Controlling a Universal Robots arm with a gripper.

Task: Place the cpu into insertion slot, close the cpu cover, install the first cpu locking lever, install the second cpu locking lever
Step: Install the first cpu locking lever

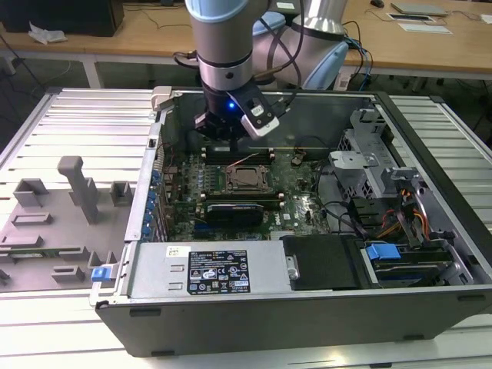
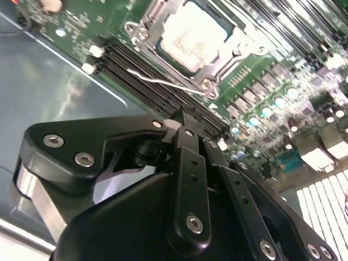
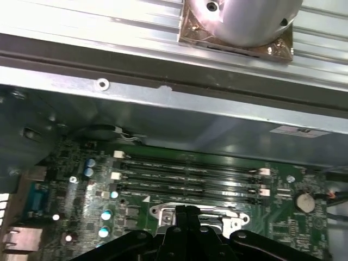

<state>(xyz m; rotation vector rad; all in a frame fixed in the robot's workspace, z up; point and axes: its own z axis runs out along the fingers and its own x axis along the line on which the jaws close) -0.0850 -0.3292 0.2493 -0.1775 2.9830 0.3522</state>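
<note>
The cpu (image 2: 193, 33) lies flat in the insertion slot (image 1: 247, 181) on the green board, its silver-grey top showing. The cpu cover (image 2: 235, 53) lies down around it as a silver frame. In the second wrist view a thin pale wire (image 2: 163, 82) runs along the socket's side nearest the gripper. My gripper (image 2: 185, 117) hangs above the memory slots (image 3: 185, 176) beside the socket, its black fingers pressed together with nothing between them. In the exterior view the gripper (image 1: 229, 140) is just behind the socket. The socket's metal rim (image 3: 163, 211) shows right by the fingertips (image 3: 185, 211).
The open computer case (image 1: 430, 300) lies on a slatted metal table. A drive cage (image 1: 369, 165) and cables fill the exterior view's right; a power supply (image 1: 219, 270) lies along the front. A black card (image 1: 242, 209) sits in front of the socket. Grey fixtures (image 1: 77, 188) stand at the exterior view's left.
</note>
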